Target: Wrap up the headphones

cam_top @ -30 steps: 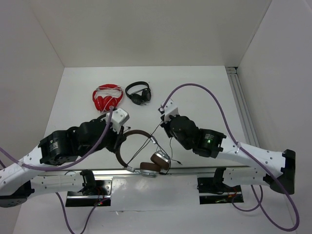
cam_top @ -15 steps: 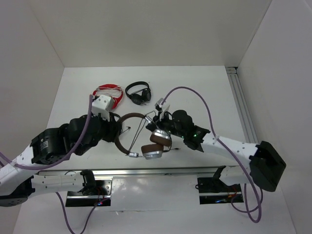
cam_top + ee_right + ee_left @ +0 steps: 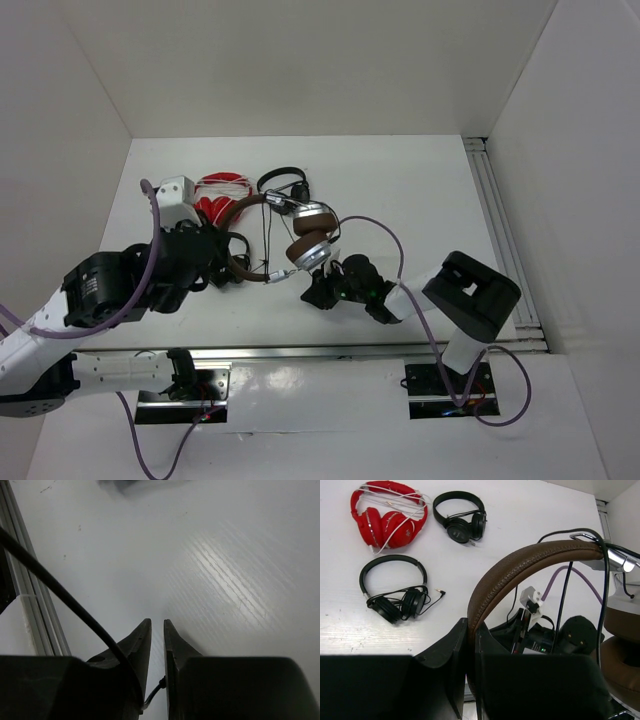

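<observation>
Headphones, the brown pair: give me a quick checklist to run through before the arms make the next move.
1. Left claw gripping the headband: ok, jaws shut on it.
2. Right claw holding the cable: cannot tell; the cable runs past one finger and the tips stand narrowly apart.
3. Cable wound up: not ok; strands hang loose across the headband's arc.
4. Headphones clear of the red pair and the far black pair: cannot tell; from above they look very close.
</observation>
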